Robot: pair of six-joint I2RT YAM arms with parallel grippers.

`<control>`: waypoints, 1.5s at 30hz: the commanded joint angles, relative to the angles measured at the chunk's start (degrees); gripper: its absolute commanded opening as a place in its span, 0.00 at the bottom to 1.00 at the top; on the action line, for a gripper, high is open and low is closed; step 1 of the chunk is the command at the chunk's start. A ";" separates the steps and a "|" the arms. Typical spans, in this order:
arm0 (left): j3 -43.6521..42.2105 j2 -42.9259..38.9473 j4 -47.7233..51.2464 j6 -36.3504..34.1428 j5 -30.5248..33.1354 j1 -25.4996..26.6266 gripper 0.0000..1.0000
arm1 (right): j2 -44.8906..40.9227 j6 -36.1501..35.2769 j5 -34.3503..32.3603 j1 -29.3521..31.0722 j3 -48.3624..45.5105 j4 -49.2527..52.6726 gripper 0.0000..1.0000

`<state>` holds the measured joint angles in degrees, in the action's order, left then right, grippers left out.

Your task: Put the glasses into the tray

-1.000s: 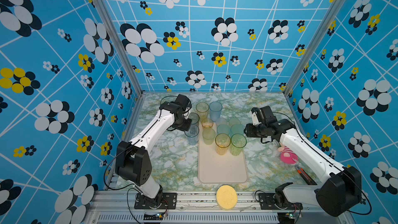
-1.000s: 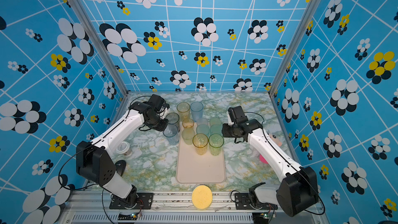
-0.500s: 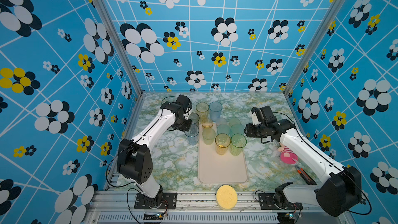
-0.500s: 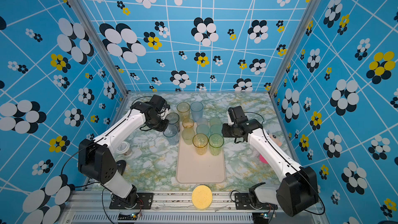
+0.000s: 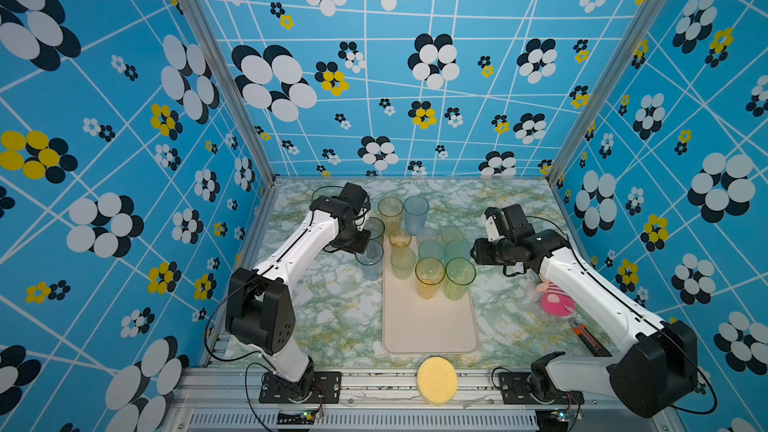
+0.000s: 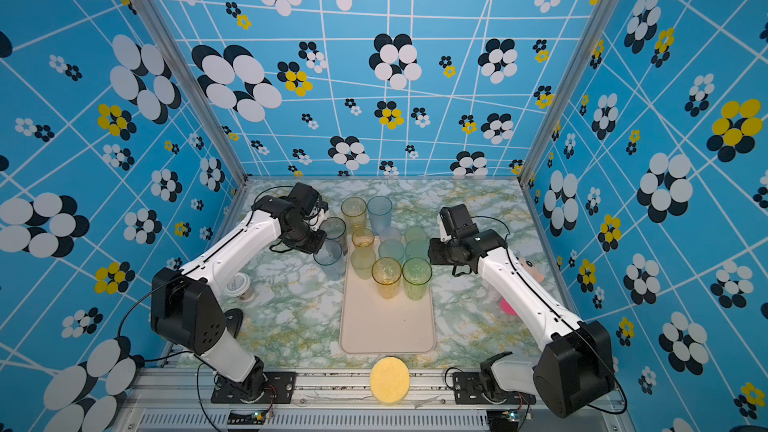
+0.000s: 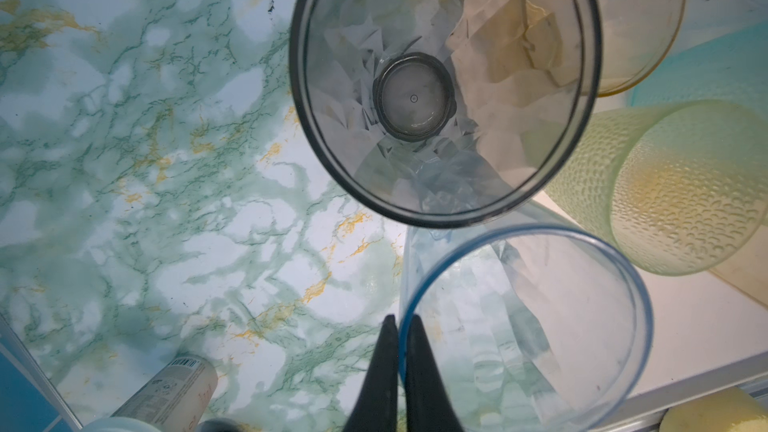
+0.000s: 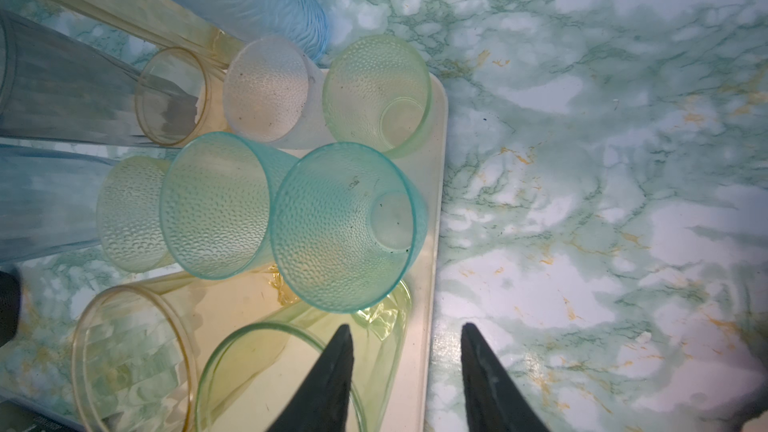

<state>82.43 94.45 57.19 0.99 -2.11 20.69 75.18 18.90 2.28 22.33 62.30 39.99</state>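
Left gripper (image 7: pixel 402 322): clamped across the rim wall of the pale blue clear tumbler (image 7: pixel 528 326), one finger inside, one outside.
Tumbler: upright, just off the tray's (image 5: pixel 428 326) left edge, not yet in.
Smoky grey tumbler (image 7: pixel 415 97): close beside it, also off the tray.
Right gripper (image 8: pixel 405 332): jaws apart, empty, above the tray's right edge.
Hazards: the one-wall pinch may let the tumbler swing or slip on lifting. The grey neighbour, or the yellow-green dimpled tumbler (image 7: pixel 665 189) inside the tray's left edge, could be knocked.

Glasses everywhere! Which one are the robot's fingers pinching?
The tall clear blue-rimmed plastic tumbler beside the left edge of the pinkish-cream rectangular tray. The fingers of the left gripper clamp its rim; the right gripper is open, holding nothing.
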 commanded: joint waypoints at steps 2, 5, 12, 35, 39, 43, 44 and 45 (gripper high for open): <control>0.47 -0.04 3.14 0.15 0.69 -0.38 0.06 | -0.07 0.18 0.53 0.25 -0.95 -0.88 0.45; 1.05 -0.79 4.10 0.15 1.17 -0.24 0.06 | -0.21 0.18 0.62 0.22 -1.04 -0.96 0.45; 2.89 -3.95 7.17 0.24 2.62 1.25 0.05 | -0.36 0.30 0.75 0.22 -0.84 -1.01 0.45; 1.77 -10.71 11.88 3.26 0.02 12.17 0.06 | -1.70 0.70 1.31 0.30 -1.31 -1.05 0.45; 1.84 -9.30 10.90 3.75 -0.44 14.21 0.05 | -1.83 0.71 1.32 0.35 -1.31 -0.89 0.45; 2.51 -7.45 10.07 3.97 -0.26 16.15 0.06 | -2.23 0.71 1.05 0.30 -1.60 -0.79 0.45; 2.64 -7.06 9.73 4.01 -0.33 16.54 0.05 | -2.31 0.75 0.99 0.35 -1.81 -0.79 0.45; 2.80 -6.69 9.46 4.02 -0.57 16.74 0.05 | -2.33 0.79 0.88 0.34 -1.82 -0.79 0.45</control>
<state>84.60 86.46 68.20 4.03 -1.52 36.62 74.24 18.92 2.55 22.37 61.39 39.57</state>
